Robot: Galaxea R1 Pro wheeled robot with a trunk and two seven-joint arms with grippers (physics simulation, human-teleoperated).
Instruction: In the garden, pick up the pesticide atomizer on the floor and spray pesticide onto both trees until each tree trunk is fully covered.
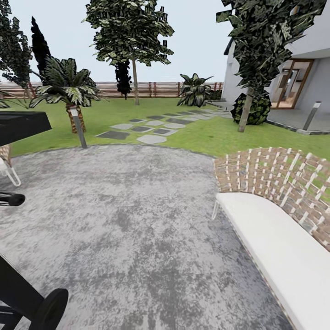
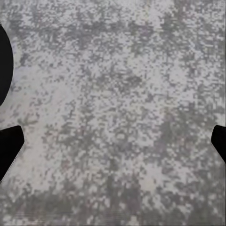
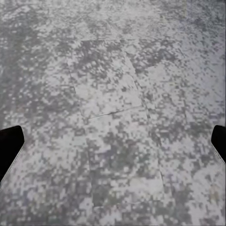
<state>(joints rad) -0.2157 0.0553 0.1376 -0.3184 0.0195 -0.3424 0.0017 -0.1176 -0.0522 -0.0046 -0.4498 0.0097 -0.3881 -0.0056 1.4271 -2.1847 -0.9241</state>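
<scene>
Both end effectors hang released over mottled grey paving: the left end effector [image 2: 113, 141] and the right end effector [image 3: 113, 141] each show 2 dark fingertips spread wide at the frame edges, with nothing between them but stone. From the head camera, part of the left arm [image 1: 27, 298] crosses the lower corner above the round paved patio [image 1: 123, 220].

On the patio stands a white cushioned bench with a woven back [image 1: 279, 229] at the right, and beyond the patio lie a short light post [image 1: 79, 127], a squat palm [image 1: 68, 87] and a trail of stepping stones [image 1: 146, 130] across the lawn [image 1: 206, 135]. 2 bare-trunked trees stand farther out, one near the slatted fence [image 1: 134, 78] and one by the house [image 1: 245, 110]. The sprayer cannot be made out anywhere here.

The robot appears to be on its way, so the task looks barely begun. The sound course is probably to sweep the head across the grass and slabs to find the sprayer, steering clear of bench and post.
</scene>
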